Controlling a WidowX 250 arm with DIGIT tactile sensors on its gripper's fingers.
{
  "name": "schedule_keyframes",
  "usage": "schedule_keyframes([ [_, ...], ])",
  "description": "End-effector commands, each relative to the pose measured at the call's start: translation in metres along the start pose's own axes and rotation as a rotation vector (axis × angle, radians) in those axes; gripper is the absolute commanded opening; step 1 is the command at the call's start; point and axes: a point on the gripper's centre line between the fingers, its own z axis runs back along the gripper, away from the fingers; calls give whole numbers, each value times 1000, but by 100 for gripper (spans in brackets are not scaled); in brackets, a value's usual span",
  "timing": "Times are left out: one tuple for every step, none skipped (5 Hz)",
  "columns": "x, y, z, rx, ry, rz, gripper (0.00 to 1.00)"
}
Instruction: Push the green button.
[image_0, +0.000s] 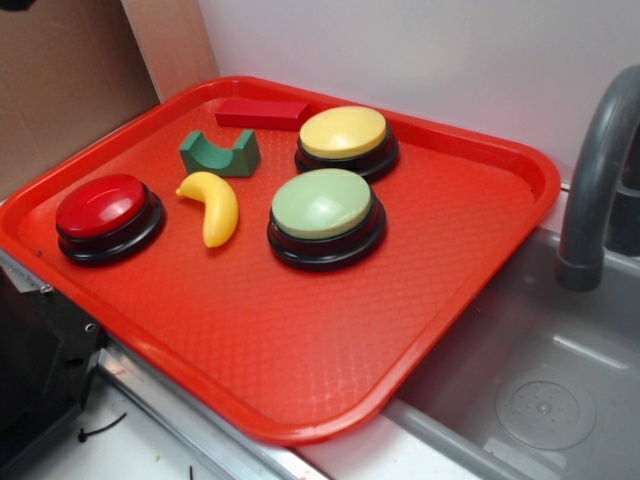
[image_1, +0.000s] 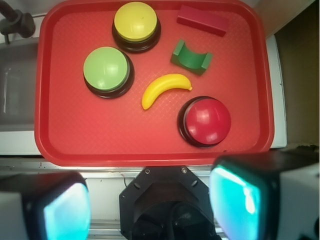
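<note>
Gripper (image_1: 150, 210) hung empty, jaws wide, short of red tray (image_1: 150, 147); press green button (image_1: 106, 69) squarely atop dome.

Toy-kitchen lab setup: grey plastic sink (image_0: 530, 370) with moulded drain and grey faucet (image_0: 597, 180), red tray (image_0: 300, 360) over its edge holding toy banana (image_0: 212, 207) and blocks, cardboard backdrop (image_0: 70, 80), plain white wall behind.
</note>
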Motion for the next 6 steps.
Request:
schedule_keyframes([
  [0,0,0,0,0,0,100],
  [44,-32,-34,60,-52,-169,100],
  [76,-49,-68,29,-92,-272,100],
  [93,-57,-109,-9,-113,-339,100],
  [103,-62,-139,-16,-88,-370,100],
  [111,-59,-156,-15,-85,-371,100],
])
